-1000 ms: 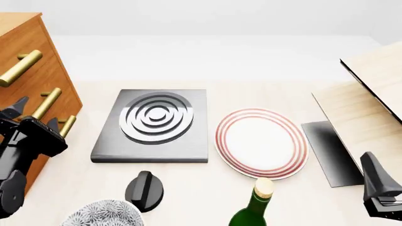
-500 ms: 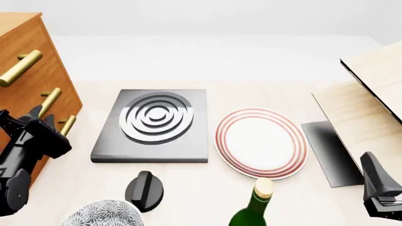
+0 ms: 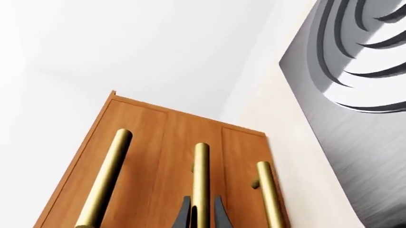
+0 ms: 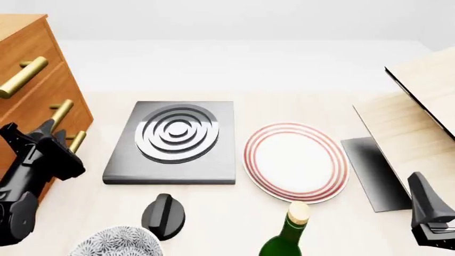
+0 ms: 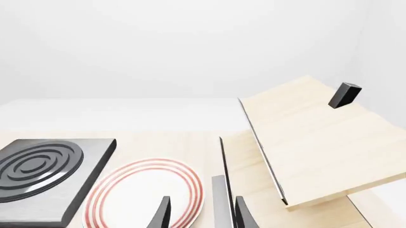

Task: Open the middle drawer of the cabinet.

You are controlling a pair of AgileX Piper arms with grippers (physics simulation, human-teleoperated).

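Left gripper (image 3: 203, 214) sits at the front of the cabinet (image 4: 29, 101), fingers either side of the brass bar handle (image 3: 201, 183) of the middle drawer (image 3: 190, 156) with the bar in the slot between them — lined up that way so a straight pull slides the drawer out; whether the fingers have actually clamped the bar, I cannot tell. The top handle (image 3: 104, 180) and bottom handle (image 3: 269, 194) flank the gripper untouched. Right gripper (image 5: 198, 213) is parked with its fingers apart and holding nothing, plate (image 5: 142, 194) just ahead, clear of the job.
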